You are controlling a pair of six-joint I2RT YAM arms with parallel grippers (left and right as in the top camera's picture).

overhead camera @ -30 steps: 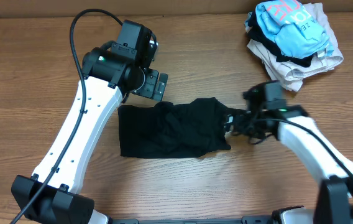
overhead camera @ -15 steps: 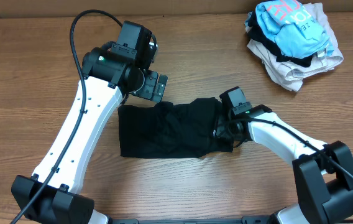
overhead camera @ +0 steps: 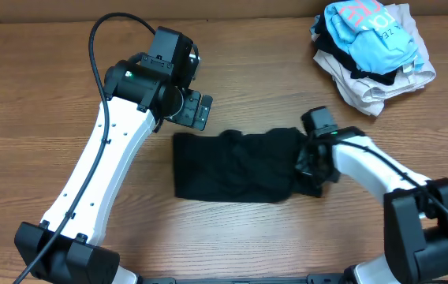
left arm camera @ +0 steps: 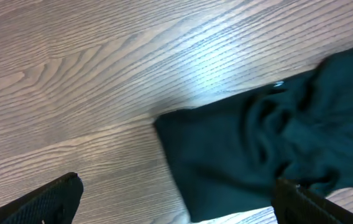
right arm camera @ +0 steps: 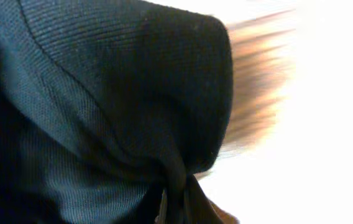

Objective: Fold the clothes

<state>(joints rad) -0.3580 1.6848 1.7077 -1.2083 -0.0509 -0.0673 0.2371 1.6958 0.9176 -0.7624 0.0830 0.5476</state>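
right hand (overhead camera: 309,163) pinching the black shirt (overhead camera: 232,167) edge, left hand (overhead camera: 197,110) wide open; I'd lift high, fold left slowly.

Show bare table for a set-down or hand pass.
Free: wood below the black shirt, between the two arms; table left of the left arm; top middle, between left gripper and clothes pile. Crowded: the right gripper at the shirt's right edge; the top-right corner.

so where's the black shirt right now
In the overhead view the shirt lies mid-table, its right edge bunched in the right claw, the left claw just past its far edge.
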